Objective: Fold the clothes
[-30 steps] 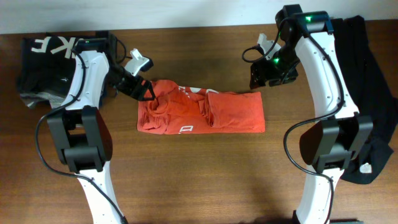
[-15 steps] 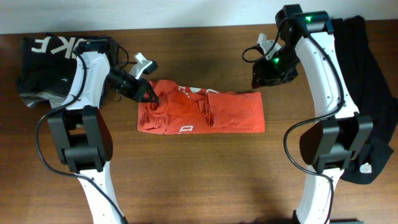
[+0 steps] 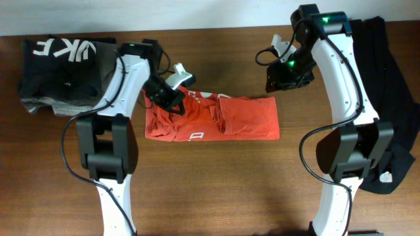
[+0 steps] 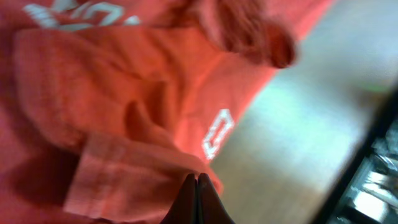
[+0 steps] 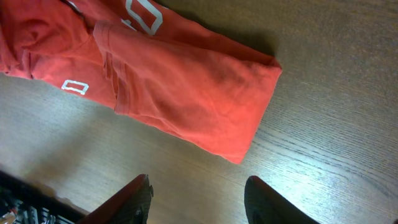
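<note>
orange-red t-shirt (image 3: 243,118) partly folded, middle of the table (image 3: 216,190)
right half lies flat and folded, left half bunched, unfinished; left gripper (image 4: 196,186) shut above it, empty, right gripper (image 5: 198,182) half open, empty; black garment (image 3: 387,85) untouched.

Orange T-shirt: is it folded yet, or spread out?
Partly folded. The T-shirt is doubled into a flat band on its right side; its left end is bunched, not held in the shut left gripper.

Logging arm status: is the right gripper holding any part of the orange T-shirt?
No, the right gripper is open and empty above the table, apart from the orange T-shirt.
</note>
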You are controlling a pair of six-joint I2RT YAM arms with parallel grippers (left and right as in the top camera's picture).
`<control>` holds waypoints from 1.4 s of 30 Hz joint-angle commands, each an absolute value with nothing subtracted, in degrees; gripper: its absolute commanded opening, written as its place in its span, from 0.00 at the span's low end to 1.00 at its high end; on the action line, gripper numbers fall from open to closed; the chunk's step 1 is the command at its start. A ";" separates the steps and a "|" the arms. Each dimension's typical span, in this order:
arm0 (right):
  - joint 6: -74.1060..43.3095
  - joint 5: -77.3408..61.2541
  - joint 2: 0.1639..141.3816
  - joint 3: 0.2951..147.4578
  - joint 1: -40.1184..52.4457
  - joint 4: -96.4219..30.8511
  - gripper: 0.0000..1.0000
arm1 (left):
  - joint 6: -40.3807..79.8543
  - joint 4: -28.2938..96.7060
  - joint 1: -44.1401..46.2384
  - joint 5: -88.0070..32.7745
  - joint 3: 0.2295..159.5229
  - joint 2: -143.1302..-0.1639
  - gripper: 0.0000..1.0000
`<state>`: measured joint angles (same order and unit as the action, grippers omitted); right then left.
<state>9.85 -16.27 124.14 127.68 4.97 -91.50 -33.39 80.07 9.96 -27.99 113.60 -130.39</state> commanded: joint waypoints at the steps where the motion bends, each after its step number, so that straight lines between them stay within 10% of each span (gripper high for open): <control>1: 10.24 -15.77 123.15 128.68 5.17 -91.50 0.53 | -20.62 76.86 9.98 -14.06 112.53 -130.61 0.01; 21: 10.26 -15.77 123.15 128.68 5.17 -91.46 0.53 | -5.58 71.85 9.96 -3.27 112.01 -127.07 0.01; 26: 10.26 -15.77 123.15 128.68 5.17 -91.29 0.54 | -5.37 72.69 8.25 -3.01 113.73 -124.03 0.50; 42: 10.26 -15.77 123.15 128.53 5.17 -89.78 0.56 | -7.40 69.34 1.37 -6.42 107.81 -125.05 0.66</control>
